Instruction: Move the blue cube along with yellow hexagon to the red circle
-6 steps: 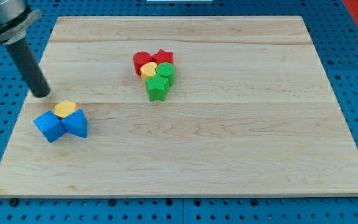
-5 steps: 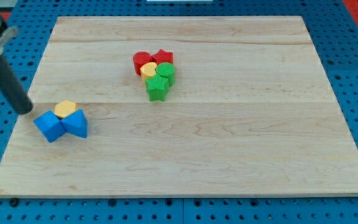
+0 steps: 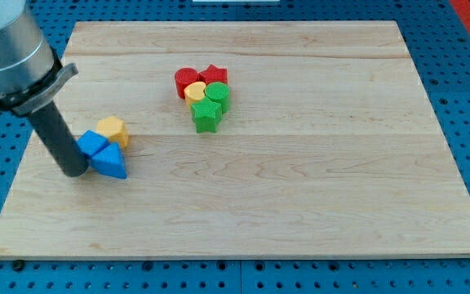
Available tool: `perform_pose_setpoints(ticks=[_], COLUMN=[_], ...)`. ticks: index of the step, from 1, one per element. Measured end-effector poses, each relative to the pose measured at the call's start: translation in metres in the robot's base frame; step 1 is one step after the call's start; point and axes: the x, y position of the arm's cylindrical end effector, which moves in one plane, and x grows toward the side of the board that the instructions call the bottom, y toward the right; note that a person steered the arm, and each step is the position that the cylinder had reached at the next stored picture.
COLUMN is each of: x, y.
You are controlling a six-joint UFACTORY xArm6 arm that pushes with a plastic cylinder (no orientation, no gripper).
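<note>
Now my tip point(image 3: 75, 171) touches the blue cube point(image 3: 93, 144), corner pointing left.

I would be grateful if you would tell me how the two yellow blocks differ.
The yellow hexagon sits near the view's left beside the blue cube, close to my tip. The yellow heart block is packed among red and green blocks, partly hidden. Both are yellow and look similar in size.
</note>
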Motion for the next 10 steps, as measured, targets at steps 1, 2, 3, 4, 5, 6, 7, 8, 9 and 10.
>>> perform_pose_setpoints(ticks=[1, 2, 3, 4, 5, 6, 7, 8, 9, 10], x=[-0.024, -0.032, -0.038, -0.053, -0.06, -0.067, -0.074, -0.077, -0.08, -0.08], y=[0.001, 0.016, 0.025, 0.026, 0.04, 0.054, 0.07, 0.084, 0.097, 0.094])
